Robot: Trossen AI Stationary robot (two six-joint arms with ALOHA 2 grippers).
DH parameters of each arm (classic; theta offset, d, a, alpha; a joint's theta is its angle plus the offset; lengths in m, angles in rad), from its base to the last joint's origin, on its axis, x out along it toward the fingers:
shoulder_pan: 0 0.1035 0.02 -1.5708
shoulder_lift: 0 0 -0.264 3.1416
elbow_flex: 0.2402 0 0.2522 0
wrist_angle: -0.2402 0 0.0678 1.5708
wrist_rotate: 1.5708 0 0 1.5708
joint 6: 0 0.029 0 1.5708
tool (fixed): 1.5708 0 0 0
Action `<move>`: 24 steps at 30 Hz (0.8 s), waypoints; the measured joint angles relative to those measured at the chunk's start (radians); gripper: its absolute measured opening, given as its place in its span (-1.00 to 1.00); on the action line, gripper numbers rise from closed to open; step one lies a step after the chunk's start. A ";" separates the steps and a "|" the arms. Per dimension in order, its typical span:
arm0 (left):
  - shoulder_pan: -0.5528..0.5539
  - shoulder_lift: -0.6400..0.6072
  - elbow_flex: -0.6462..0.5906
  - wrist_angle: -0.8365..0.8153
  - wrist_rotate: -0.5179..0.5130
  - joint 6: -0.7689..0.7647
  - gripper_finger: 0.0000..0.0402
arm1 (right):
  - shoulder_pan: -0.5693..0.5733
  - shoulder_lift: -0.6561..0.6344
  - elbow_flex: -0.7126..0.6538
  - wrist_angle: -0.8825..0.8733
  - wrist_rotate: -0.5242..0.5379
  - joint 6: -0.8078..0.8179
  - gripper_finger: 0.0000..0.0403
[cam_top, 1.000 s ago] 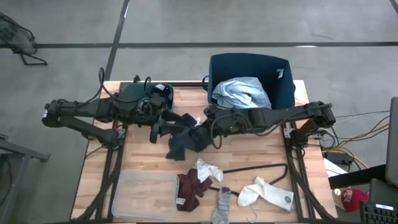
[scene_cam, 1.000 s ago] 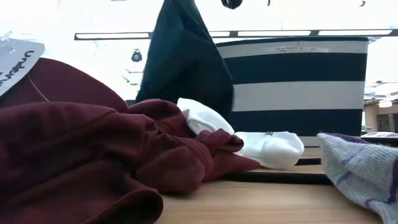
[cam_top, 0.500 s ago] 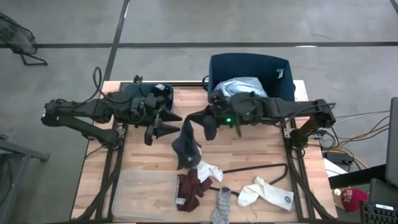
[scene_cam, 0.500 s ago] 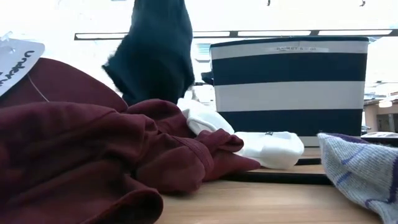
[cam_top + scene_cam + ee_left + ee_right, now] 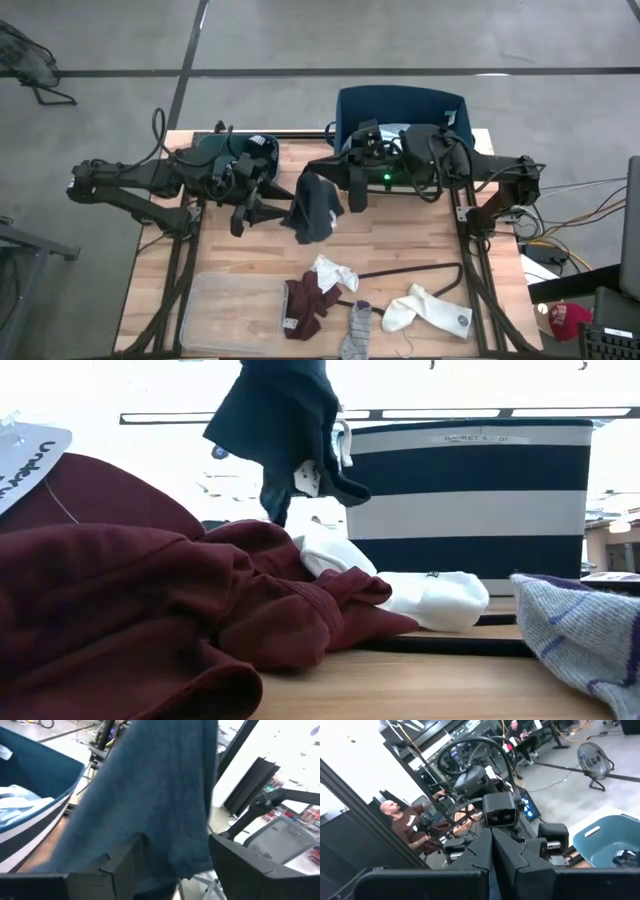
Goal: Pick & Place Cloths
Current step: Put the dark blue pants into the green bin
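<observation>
Right tool (image 5: 312,178) pinched together on the dark navy garment (image 5: 313,207), lifted clear of the tabletop (image 5: 400,240) just beside the striped navy basket (image 5: 455,150). Hangs bunched and rumpled, a small white tag visible near its lower edge in the low view. Left tool (image 5: 252,208) near it, fingers apart, gripping nothing. Inside the basket, a light blue shirt (image 5: 15,802). Nearer the front edge: maroon piece (image 5: 305,305), white sock (image 5: 335,272), grey sock (image 5: 357,330), black wire hanger (image 5: 430,268), clear plastic tray (image 5: 225,305).
</observation>
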 joint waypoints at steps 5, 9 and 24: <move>-0.006 0.002 0.000 0.041 0.025 -0.001 0.17 | 0.000 0.000 0.018 0.000 0.000 -0.005 -0.96; -0.006 0.002 0.000 0.049 0.025 -0.007 0.17 | 0.000 0.000 0.023 0.000 0.000 -0.012 -0.96; -0.011 0.006 0.000 0.123 -0.041 -0.038 0.24 | 0.000 0.001 0.023 0.034 -0.003 0.006 -0.96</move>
